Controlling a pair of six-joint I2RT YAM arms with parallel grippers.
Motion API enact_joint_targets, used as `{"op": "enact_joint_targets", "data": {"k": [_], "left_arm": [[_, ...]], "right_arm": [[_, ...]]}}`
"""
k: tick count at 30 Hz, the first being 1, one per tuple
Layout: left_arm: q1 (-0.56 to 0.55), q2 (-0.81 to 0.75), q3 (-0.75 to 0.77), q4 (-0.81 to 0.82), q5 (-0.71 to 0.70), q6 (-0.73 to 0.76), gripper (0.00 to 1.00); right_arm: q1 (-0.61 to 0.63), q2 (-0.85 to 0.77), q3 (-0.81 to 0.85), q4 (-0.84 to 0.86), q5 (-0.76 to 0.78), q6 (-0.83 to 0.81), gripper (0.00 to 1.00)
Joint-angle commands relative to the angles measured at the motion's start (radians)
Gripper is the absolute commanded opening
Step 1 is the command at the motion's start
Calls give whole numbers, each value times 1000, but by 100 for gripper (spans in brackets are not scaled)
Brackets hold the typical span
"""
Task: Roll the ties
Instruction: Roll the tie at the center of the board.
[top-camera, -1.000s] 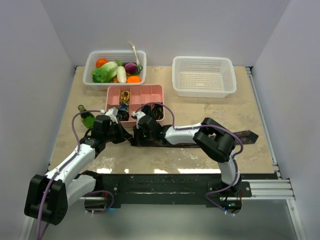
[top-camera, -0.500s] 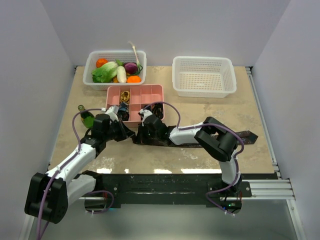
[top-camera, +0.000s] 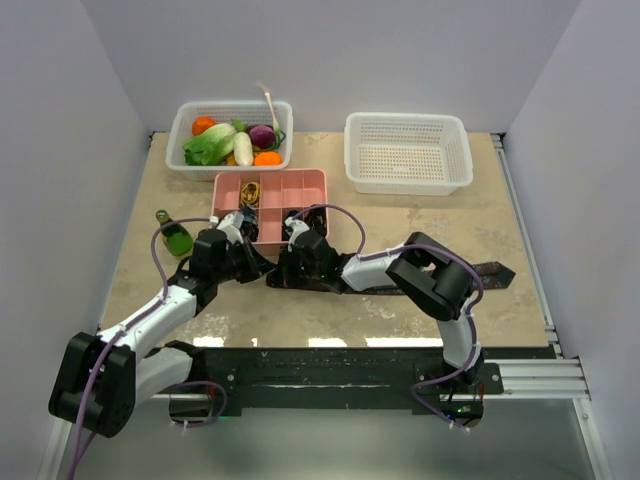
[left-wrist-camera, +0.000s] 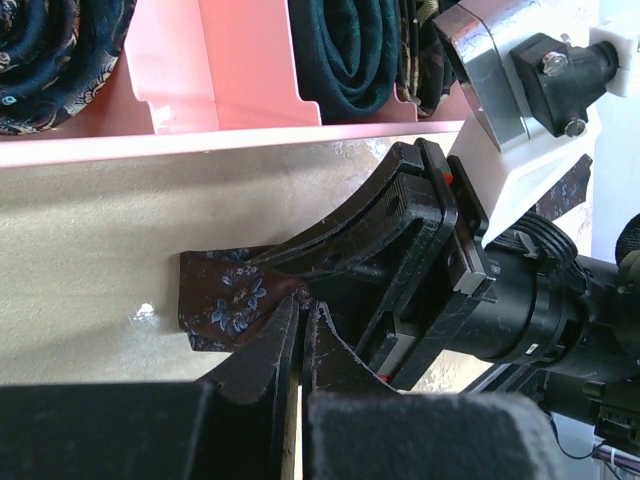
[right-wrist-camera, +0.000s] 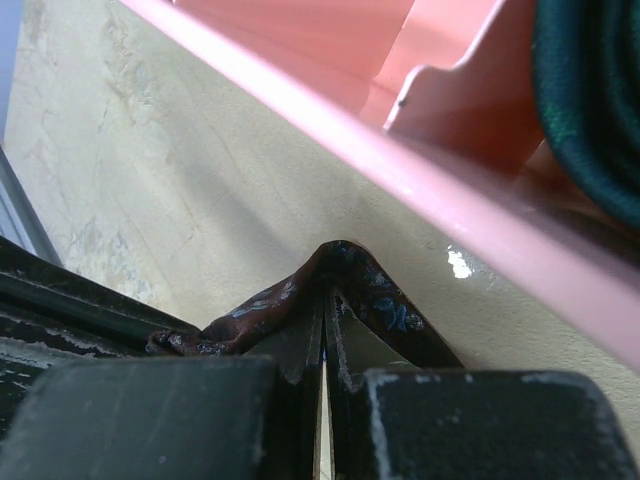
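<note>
A long brownish-maroon tie (top-camera: 497, 270) with small blue flowers lies flat along the table's front, mostly under my right arm. Its left end (left-wrist-camera: 218, 303) is bunched just before the pink tray (top-camera: 300, 187). My left gripper (left-wrist-camera: 303, 306) is shut on that end. My right gripper (right-wrist-camera: 325, 300) is shut too, pinching a fold of the tie (right-wrist-camera: 345, 262) that peaks over its tips. From above, the left gripper (top-camera: 256, 262) and right gripper (top-camera: 279, 268) nearly touch. Rolled ties, one dark green (left-wrist-camera: 350, 50) and one blue-patterned (left-wrist-camera: 40, 50), fill tray compartments.
A white basket of vegetables (top-camera: 232, 135) stands at the back left and an empty white basket (top-camera: 408, 152) at the back right. A green bottle (top-camera: 176, 239) lies left of my left arm. The tray's front wall (right-wrist-camera: 420, 195) is close ahead of both grippers.
Both grippers have crept a little farther from the arm bases toward the pink tray, taking the tie's left end along. The jaws stayed shut.
</note>
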Motion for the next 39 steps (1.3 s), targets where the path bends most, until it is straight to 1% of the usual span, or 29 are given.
{"op": "enact_joint_targets", "data": {"k": [1,6,10,13,23,31,39], "left_arm": [[-16,-1,2,98,8,-36,0],[-20,-12,-1,65,-35,-23,0],[-21,-20,7,45,-76,-7,0],[-21,-12,19,20,-105,1,0],[-59,31,53,8,-159,7,0],[-122,121,77,35,-216,-30,0],[-154,203,56,95,-228,-70,0]], "right_arm": [[3,16,10,-7,-38,-3,0],[1,-71,6,-76,5,-39,0],[1,-127,31,-190,66,-75,0],[1,-148,52,-240,89,-102,0],[1,-196,54,-308,147,-138,0],[-1,-246,31,-385,267,-186,0],[-5,-271,13,-386,278,-204,0]]}}
